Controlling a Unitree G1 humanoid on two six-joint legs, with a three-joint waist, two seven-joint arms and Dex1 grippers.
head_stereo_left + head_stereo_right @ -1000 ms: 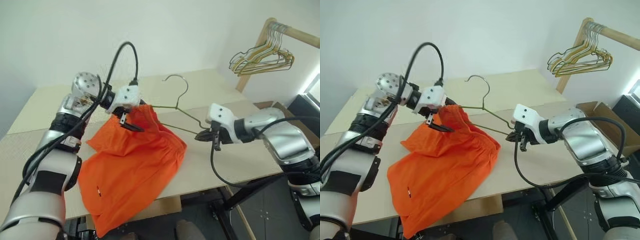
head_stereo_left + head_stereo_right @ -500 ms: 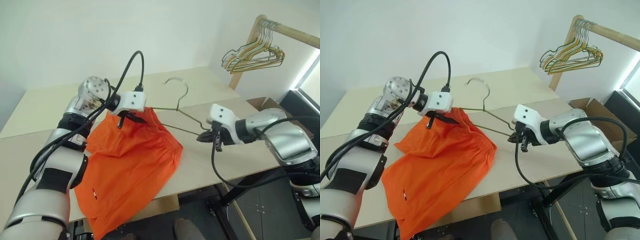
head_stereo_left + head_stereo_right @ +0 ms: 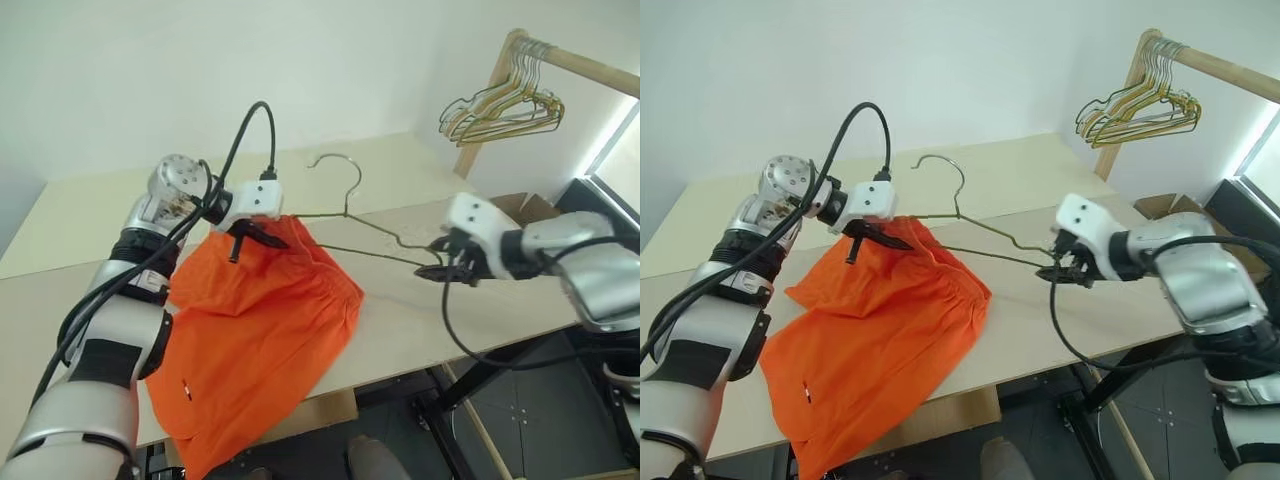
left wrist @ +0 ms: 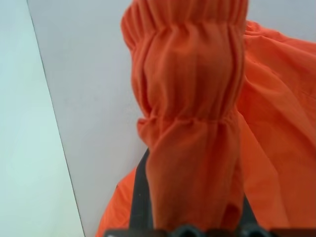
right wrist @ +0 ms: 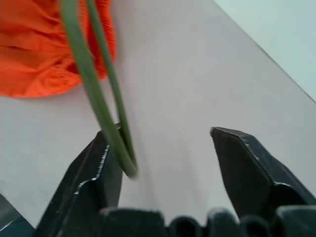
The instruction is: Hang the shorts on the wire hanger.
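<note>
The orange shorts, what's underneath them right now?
Under the bright orange fabric shorts lies the pale beige table; their lower part droops past its front edge. One shoulder of the thin olive-grey wire hanger runs into the gathered waistband and is covered there.

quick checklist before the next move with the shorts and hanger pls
1. Left gripper shut on the shorts at the waistband: ok.
2. Right gripper holding the wire hanger: not ok, its fingers stand apart, with the wire's end beside one finger.
3. Hanger's far shoulder tucked into the shorts: ok.
4. Shorts fully on the hanger: not ok, most of the fabric lies on the table.
5. Hook free of cables: ok.
</note>
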